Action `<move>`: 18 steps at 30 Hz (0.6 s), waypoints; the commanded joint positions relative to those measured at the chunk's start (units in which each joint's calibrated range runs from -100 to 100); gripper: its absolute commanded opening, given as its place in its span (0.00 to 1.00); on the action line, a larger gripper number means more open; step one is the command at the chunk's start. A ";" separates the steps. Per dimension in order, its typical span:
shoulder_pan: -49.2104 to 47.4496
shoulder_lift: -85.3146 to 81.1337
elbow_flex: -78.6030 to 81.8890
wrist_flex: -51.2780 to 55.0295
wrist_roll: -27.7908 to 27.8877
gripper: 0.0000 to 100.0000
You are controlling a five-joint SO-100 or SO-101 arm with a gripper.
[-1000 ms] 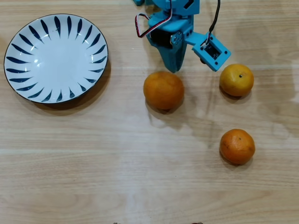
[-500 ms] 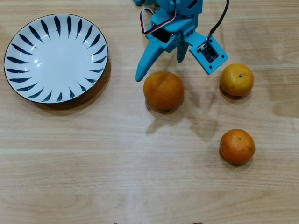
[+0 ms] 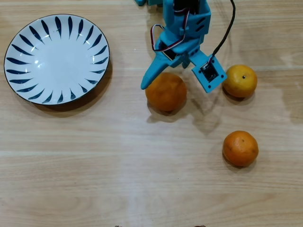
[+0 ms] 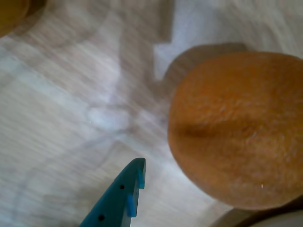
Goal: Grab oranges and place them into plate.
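1. I am holding my pincer [image 3: 165, 78] spread wide over the big orange [image 3: 165, 91], gripping nothing, so a finger can come down on each side of it.
2. In the wrist view the big orange [image 4: 236, 127] is filling the right side, with one fingertip [image 4: 124, 196] beside it above the table [image 4: 61, 123].
3. The plate [image 3: 57, 58] is sitting empty, well apart to the left in the overhead view, awaiting fruit.
4. The yellow orange [image 3: 240, 81] and small orange [image 3: 240, 148] are lying to the right, untouched.

Overhead: plate [image 3: 57, 57] far left, largest orange [image 3: 165, 92] centre, two smaller oranges [image 3: 240, 81] [image 3: 240, 148] right.
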 commanded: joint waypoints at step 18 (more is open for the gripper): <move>3.59 11.02 -1.16 -11.54 1.80 0.54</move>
